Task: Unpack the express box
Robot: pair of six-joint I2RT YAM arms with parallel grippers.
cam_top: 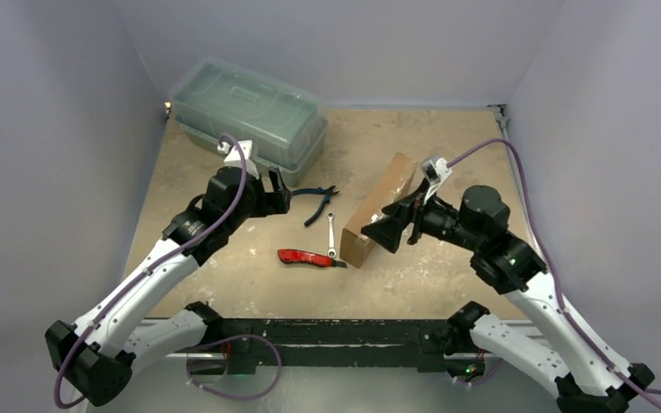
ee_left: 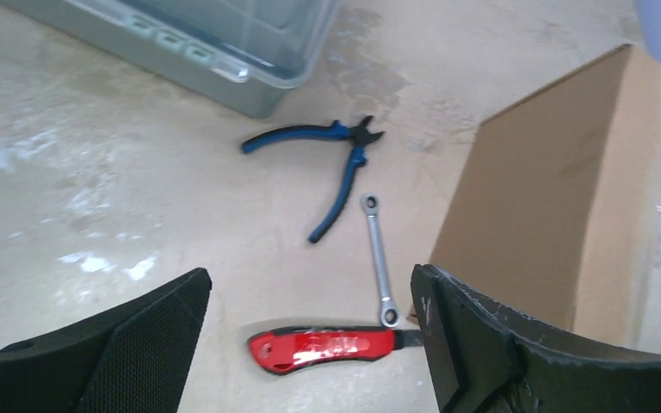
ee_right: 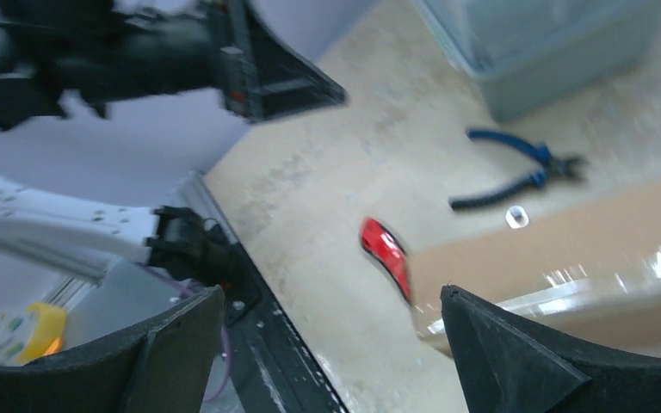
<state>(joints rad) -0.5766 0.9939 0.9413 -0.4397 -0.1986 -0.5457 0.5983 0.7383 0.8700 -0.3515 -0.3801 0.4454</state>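
The express box [cam_top: 386, 205] is a plain brown cardboard box lying slantwise right of the table's middle, closed, with shiny tape along one edge [ee_right: 568, 288]. My right gripper [cam_top: 387, 231] hovers open over its near end, and the box [ee_right: 559, 245] lies under the right finger with nothing between the fingers [ee_right: 331, 297]. My left gripper [cam_top: 280, 191] is open left of the box and holds nothing. In the left wrist view the box [ee_left: 551, 206] stands to the right of the gripper [ee_left: 310, 284].
Blue-handled pliers [cam_top: 317, 202], a small wrench [cam_top: 331, 234] and a red utility knife [cam_top: 310, 257] lie on the table just left of the box. A large translucent grey-green lidded container [cam_top: 250, 116] stands at the back left. Grey walls enclose the table.
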